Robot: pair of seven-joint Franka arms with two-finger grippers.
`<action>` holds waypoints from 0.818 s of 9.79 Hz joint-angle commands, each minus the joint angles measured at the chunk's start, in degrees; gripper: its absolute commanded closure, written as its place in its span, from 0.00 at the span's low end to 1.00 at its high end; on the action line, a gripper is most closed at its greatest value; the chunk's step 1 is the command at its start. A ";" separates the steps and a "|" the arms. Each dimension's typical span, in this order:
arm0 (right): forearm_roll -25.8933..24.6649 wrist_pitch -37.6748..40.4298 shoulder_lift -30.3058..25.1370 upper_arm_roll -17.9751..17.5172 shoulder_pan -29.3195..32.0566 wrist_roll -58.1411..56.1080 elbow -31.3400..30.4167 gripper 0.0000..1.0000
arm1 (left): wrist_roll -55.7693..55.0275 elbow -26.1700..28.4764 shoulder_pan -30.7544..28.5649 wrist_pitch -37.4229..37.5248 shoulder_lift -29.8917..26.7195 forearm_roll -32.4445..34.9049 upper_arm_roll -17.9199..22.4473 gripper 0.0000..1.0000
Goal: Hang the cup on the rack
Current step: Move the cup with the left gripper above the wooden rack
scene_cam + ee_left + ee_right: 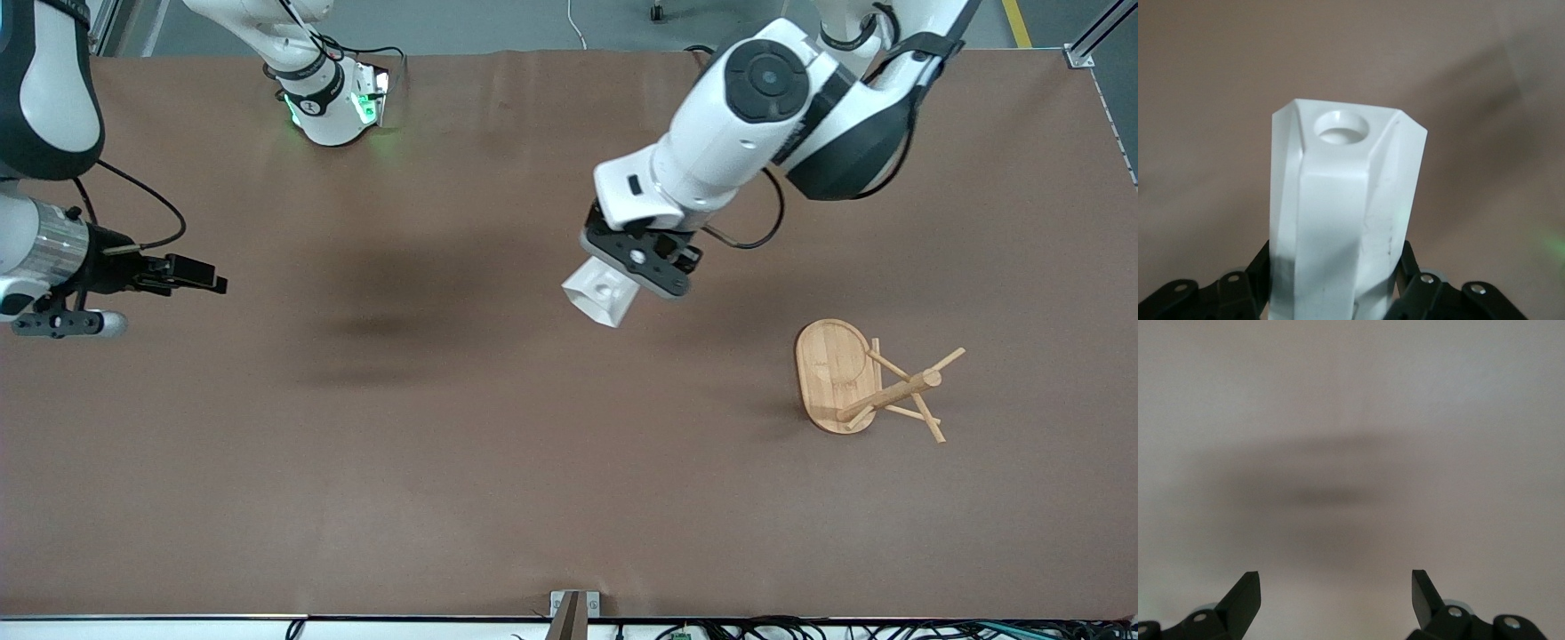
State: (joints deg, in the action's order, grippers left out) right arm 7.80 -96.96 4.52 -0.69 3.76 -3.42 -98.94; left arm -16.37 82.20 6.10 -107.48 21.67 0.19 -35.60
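White cup (602,296) is clamped in the left claw (622,283), airborne; hanging on the rack (876,388) remains. Right claw (191,274) waits wide.

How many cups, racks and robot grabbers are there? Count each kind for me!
Cups: 1, the white cup, held up over the table by the left gripper.
Racks: 1, the bamboo rack, standing toward the left arm's end of the table.
Grippers: 2, the left gripper, and the right gripper, open and empty.
Total: 4
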 commanded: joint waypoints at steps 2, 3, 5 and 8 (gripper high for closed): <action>-3.85 7.01 -2.42 3.86 -1.65 0.96 8.12 0.00 | -4.46 2.43 -5.64 4.19 -1.10 2.78 0.00 1.00; -3.24 10.62 -3.02 3.77 -1.73 2.18 8.85 0.00 | -4.55 5.74 -4.87 4.12 -4.41 4.19 3.66 1.00; -3.41 13.97 -6.80 1.59 -1.65 9.48 8.68 0.00 | -1.23 13.38 -4.52 2.90 -9.51 3.85 10.70 1.00; -5.86 14.26 -6.20 1.74 0.37 8.96 16.99 0.00 | 6.52 25.70 -5.13 -6.31 -15.60 3.15 16.95 1.00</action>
State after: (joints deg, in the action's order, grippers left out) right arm 3.73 -83.92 -1.94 1.50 2.80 4.80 -86.43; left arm -11.58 99.47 0.99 -109.09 9.88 3.43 -20.54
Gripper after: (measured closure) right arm 0.000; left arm 0.269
